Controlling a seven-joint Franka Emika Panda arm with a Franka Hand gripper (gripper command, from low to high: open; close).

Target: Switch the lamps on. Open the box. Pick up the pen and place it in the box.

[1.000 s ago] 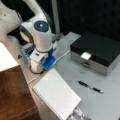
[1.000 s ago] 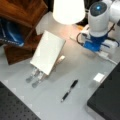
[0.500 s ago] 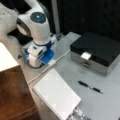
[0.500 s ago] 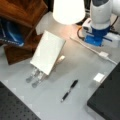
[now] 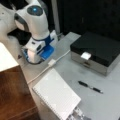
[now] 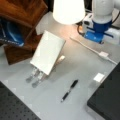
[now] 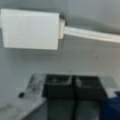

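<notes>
A grey table (image 5: 75,72) carries everything. In the wrist view the gripper (image 7: 74,87) hangs low over the tabletop with its two dark fingers (image 7: 58,90) pressed together on nothing — just below a white square plug (image 7: 30,29) and its cable (image 7: 92,34). In a front view the cream lampshade (image 6: 68,11) glows at the top. The box (image 5: 96,51) sits shut, its black lid down and white tab in front. The pen (image 5: 90,87) lies on the table near the box, beside a white spiral notebook (image 5: 56,96) — well apart from the gripper.
</notes>
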